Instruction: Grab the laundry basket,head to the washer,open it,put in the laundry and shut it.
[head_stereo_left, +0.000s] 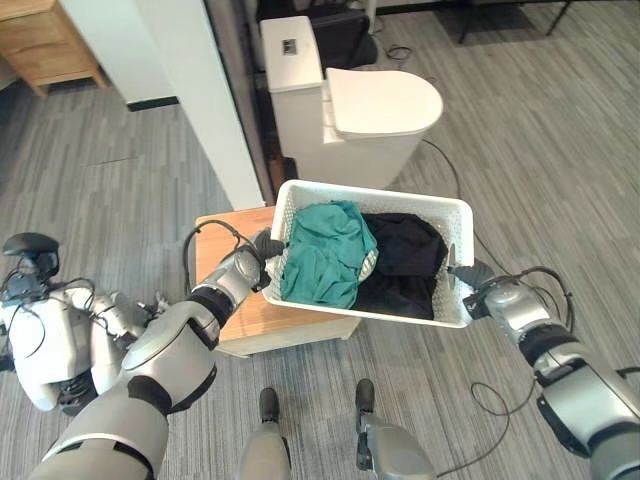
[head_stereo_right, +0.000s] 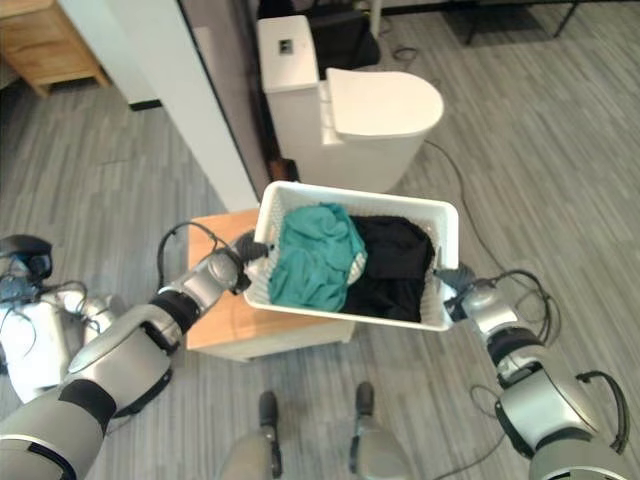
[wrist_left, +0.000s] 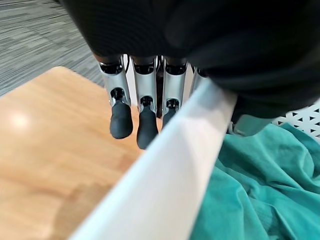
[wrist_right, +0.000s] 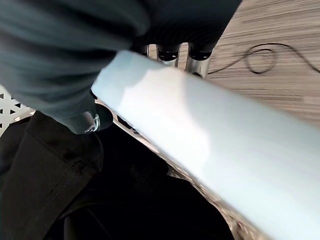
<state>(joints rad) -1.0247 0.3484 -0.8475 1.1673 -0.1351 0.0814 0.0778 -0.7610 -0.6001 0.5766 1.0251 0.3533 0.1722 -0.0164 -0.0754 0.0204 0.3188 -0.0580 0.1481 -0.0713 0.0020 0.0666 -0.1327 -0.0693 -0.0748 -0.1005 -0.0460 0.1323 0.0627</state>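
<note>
Left hand (head_stereo_left: 262, 249) and right hand (head_stereo_left: 470, 276) clamp opposite rims of the laundry basket (head_stereo_left: 455, 215), carrying it level above the wooden table (head_stereo_left: 232, 320).

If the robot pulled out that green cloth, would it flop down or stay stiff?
The green cloth would probably flop: it lies crumpled in soft folds in the white basket. It likely weighs little, being thin fabric. It might drag the black clothing touching it.
</note>
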